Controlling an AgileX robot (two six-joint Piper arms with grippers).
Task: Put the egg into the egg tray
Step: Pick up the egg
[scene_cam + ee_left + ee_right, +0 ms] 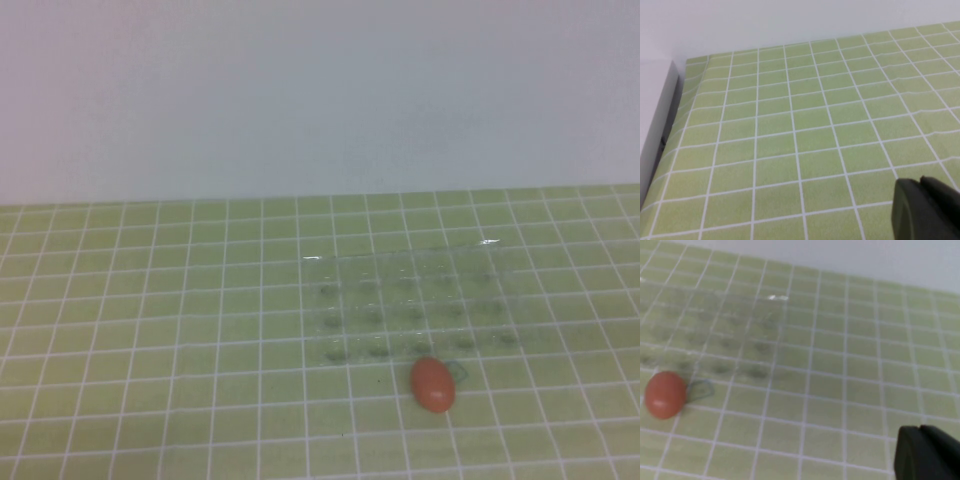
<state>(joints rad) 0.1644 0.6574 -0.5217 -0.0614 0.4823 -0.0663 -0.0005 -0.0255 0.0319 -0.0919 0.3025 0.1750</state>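
The orange-red egg lies on the green checked tablecloth, right against the near edge of the clear egg tray. The tray's cup hollows show only as faint dark spots, and all look empty. In the right wrist view the egg lies beside the tray, far off to the side of my right gripper, which is shut and empty. My left gripper is shut and empty above bare cloth; neither egg nor tray shows in its view. Neither gripper shows in the high view.
A white wall rises behind the table. In the left wrist view the cloth ends at a table edge beside a white panel. Bare checked cloth lies left of the tray.
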